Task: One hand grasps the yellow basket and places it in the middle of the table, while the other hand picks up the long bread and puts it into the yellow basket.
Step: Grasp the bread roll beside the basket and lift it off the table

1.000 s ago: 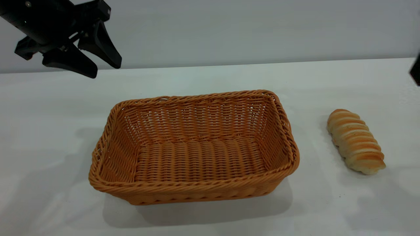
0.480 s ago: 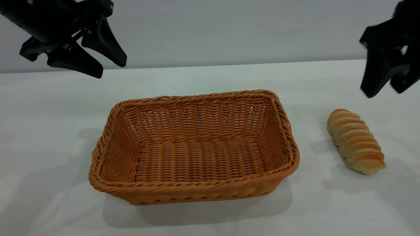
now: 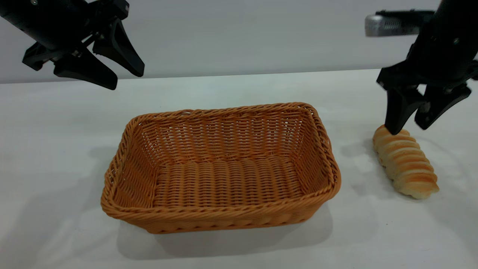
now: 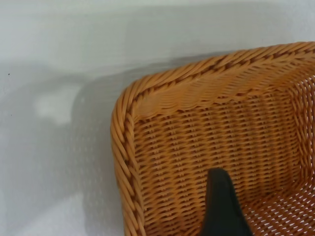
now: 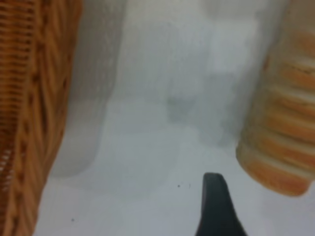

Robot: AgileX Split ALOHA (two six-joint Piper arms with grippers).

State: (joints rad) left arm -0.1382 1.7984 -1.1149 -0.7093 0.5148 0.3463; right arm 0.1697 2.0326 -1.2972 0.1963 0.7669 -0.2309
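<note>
Hovering spread over the bread's [image 3: 405,164] far end, the right end effector [image 3: 409,129] lines up a grasp; the left end effector [image 3: 123,80], released, hangs above the basket [image 3: 220,218].

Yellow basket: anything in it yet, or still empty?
Empty. The yellow basket shows only bare woven floor, and the long bread lies on the table outside it, beneath the open right gripper.

The yellow basket [image 3: 220,168] fills the middle of the table [image 3: 56,149], its inside open from above. At its 3 o'clock a bare strip separates it from the long bread [image 3: 405,164]; the right gripper [image 3: 409,129], fingers spread, occupies the bread's 12 o'clock end.
</note>
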